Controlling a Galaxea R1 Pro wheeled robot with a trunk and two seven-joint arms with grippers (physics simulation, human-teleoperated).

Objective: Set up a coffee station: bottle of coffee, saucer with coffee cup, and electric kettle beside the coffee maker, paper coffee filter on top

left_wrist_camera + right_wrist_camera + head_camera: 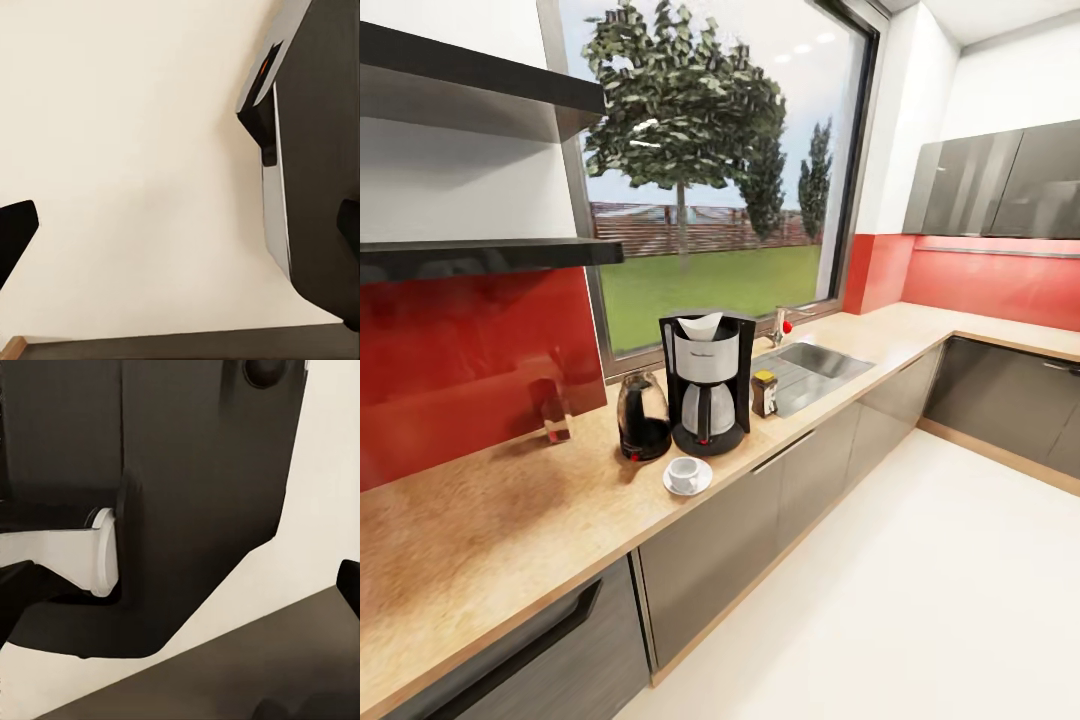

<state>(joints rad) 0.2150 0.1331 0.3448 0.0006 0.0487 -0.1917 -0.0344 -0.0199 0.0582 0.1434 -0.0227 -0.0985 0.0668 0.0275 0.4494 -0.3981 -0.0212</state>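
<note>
Countertop (510, 520) bearing coffee maker (706, 380) topped by paper filter (701, 324), flanked by kettle (643, 416) and coffee jar (764, 392), cup (683, 472) on saucer (703, 484) in front; both grippers (180, 247) (180, 600) spread, empty.

We're looking at the kitchen countertop (510, 520) running from lower left toward the upper right. At centre frame we've got the coffee maker (706, 380), upright, with the paper coffee filter (701, 324) sitting on its top. Just left of it, the electric kettle (643, 417); just right, the bottle of coffee (764, 392), beside the steel sink (815, 368). In front of the machine, the coffee cup (683, 473) rests on the saucer (703, 482). At upper left we see two dark shelves (480, 255), and a clear glass (554, 410) stands against the red backsplash (460, 360).
</note>
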